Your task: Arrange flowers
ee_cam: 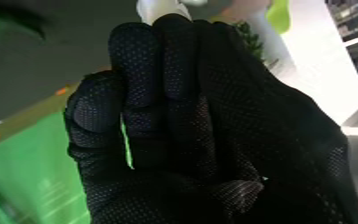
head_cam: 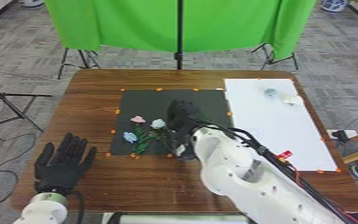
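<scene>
Flowers, three heads, lying over the dark mat (head_cam: 158, 97) on the brown wooden table (head_cam: 95, 95): one pink bloom (head_cam: 137, 119); one white bloom (head_cam: 158, 123), nearest the right hand (head_cam: 184, 112); one blue bloom (head_cam: 129, 137), farther off from that hand and closer to the robot; green leaves (head_cam: 143, 146) near the blue one; all three blooms to the left of the right hand, the white one just beside it; right hand, black glove, over the mat, its grip not to be told, whether open, closed or holding; in the right wrist view, a white item (ee_cam: 162, 7) at the far end of the hand and green foliage (ee_cam: 248, 39) beside it, partly behind the glove; left hand (head_cam: 64, 165), black glove, open, fingers straight and spread, at the table's left side near the robot, well apart from the blooms; white sheet (head_cam: 273, 130), right of the mat, bearing a pale greenish item (head_cam: 270, 92) and a small white item (head_cam: 293, 100) towards its far end; orange markers (head_cam: 159, 89) around the mat.
</scene>
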